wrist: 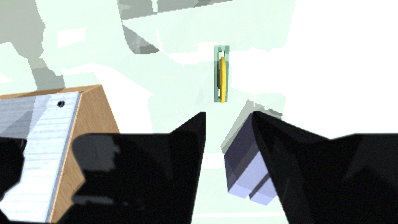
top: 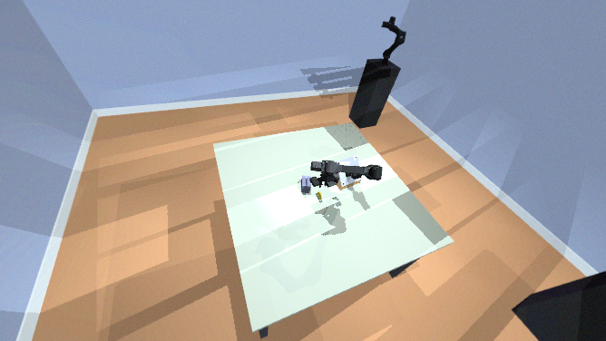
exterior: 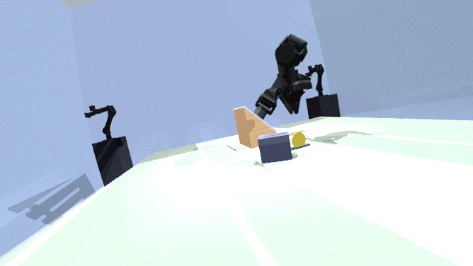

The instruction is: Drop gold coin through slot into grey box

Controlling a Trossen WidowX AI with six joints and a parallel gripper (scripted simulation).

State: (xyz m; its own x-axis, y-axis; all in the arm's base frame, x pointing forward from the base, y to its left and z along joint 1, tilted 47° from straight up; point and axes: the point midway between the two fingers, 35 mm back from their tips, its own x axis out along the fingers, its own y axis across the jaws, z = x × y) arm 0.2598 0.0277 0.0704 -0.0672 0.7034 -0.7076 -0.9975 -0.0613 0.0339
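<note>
The pale green table point(exterior: 354, 184) spreads below my jaws. A tan wooden wedge with a pale striped face point(wrist: 60, 145) sits to their left, and the closed grey box with the slotted lid point(wrist: 247, 165) lies just under my right finger. Straight ahead, beyond the tips, the thin gold coin point(wrist: 223, 76) stands edge-on in its shallow dark-green holder point(wrist: 222, 55). My jaws are partly closed, holding nothing. I judge this the approach; next I need to descend forward so the fingers straddle the coin's faces.
</note>
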